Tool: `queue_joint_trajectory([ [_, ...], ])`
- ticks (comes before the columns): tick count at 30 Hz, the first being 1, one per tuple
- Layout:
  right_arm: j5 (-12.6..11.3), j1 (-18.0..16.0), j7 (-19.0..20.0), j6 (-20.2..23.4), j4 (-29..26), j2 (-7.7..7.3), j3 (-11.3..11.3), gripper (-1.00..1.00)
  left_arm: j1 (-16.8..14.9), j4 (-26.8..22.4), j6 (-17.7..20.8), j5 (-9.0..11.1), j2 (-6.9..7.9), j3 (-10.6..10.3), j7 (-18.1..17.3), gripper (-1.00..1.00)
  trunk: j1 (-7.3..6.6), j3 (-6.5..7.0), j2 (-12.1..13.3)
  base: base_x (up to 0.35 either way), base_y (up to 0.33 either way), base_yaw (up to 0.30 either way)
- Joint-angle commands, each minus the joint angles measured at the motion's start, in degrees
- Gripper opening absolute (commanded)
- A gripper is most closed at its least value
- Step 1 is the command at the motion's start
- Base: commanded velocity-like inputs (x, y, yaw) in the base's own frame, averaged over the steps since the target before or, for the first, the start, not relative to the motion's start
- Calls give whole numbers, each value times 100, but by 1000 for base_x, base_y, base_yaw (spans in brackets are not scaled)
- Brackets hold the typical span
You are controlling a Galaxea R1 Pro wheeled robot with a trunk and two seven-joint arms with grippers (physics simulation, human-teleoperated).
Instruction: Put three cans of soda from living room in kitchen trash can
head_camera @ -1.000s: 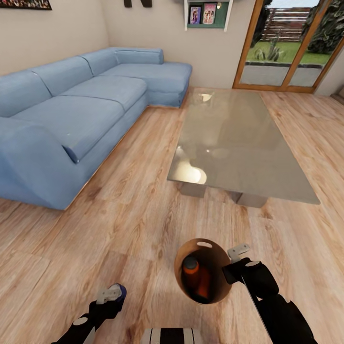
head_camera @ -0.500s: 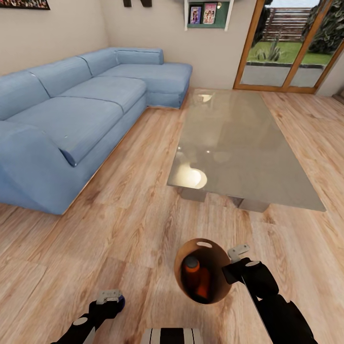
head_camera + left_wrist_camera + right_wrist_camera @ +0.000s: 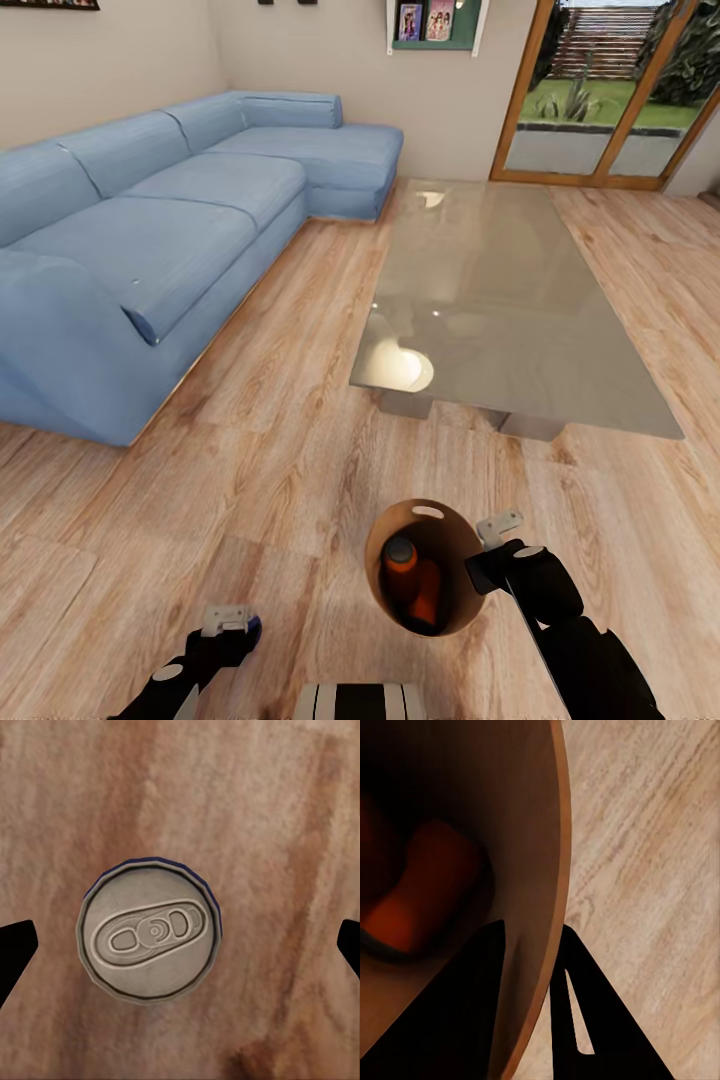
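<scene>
- Our right gripper [image 3: 487,548] is clamping the trash can's [image 3: 385,585] rim, orange cans [image 3: 402,562] lying inside.
- Our left gripper [image 3: 228,622] is open above the blue can [image 3: 150,931]; it is not clamped.

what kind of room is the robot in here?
Most likely a living room: a long blue corner sofa, a low glass table on a wood plank floor, and wood-framed glass doors opening onto a garden.
</scene>
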Motion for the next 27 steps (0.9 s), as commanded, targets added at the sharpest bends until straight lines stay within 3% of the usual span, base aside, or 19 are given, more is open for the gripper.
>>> queue_joint_trajectory([
  [1, -90, -2, 8, 8, -1, 0, 2, -100, 0, 0, 0, 0, 1, 0, 0, 100, -1, -9, 0, 0, 0, 0],
  [11, -90, -2, 8, 8, -1, 0, 9, -100, 0, 0, 2, 1, 8, -8, 0, 100, -1, -75, 0, 0, 116, 0],
  [27, -90, -2, 8, 8, -1, 0, 6, -100, 0, 0, 0, 0, 3, -8, 0, 100, -1, -158, 0, 0, 4, 0],
])
